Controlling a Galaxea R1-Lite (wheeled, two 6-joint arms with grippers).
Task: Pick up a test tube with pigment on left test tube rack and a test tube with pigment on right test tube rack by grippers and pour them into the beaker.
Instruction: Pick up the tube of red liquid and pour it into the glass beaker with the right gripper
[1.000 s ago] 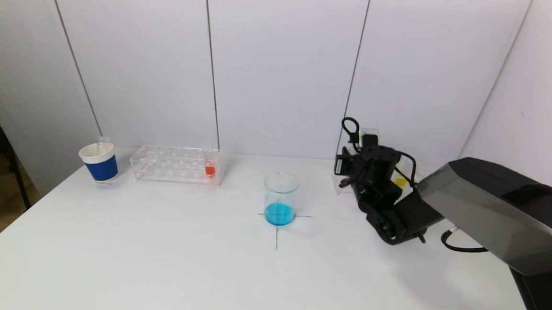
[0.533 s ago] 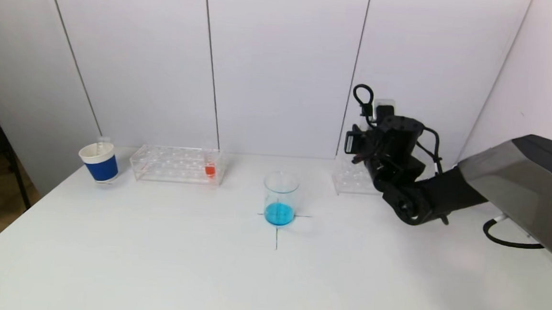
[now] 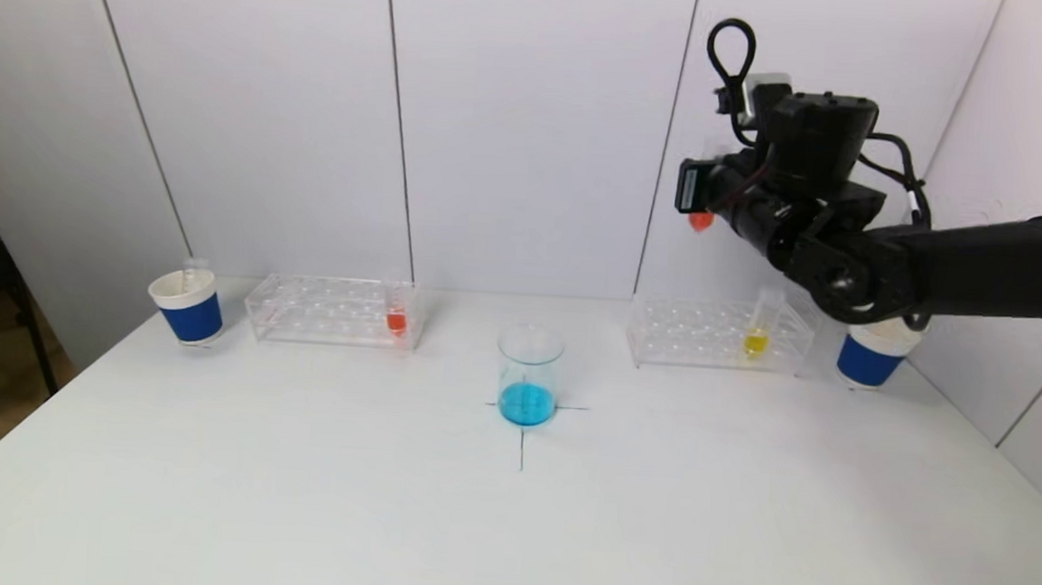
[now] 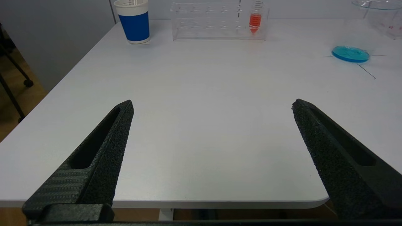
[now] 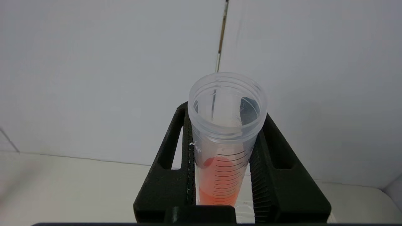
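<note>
A glass beaker (image 3: 529, 374) with blue liquid stands on a cross mark mid-table. The left rack (image 3: 330, 310) holds a tube of orange pigment (image 3: 396, 317). The right rack (image 3: 717, 336) holds a tube of yellow pigment (image 3: 756, 339). My right gripper (image 3: 703, 204) is high above the right rack, shut on an upright, open tube of orange-red pigment (image 5: 224, 141), whose tip (image 3: 699, 220) shows below the fingers. My left gripper (image 4: 212, 103) is open and empty at the table's near edge, out of the head view.
A blue paper cup (image 3: 187, 308) stands left of the left rack and another (image 3: 870, 359) right of the right rack, under my right arm. White wall panels close the back and right side.
My right arm has risen from the right rack with the orange-red tube, uncovering the rack, the yellow tube and the right cup.
</note>
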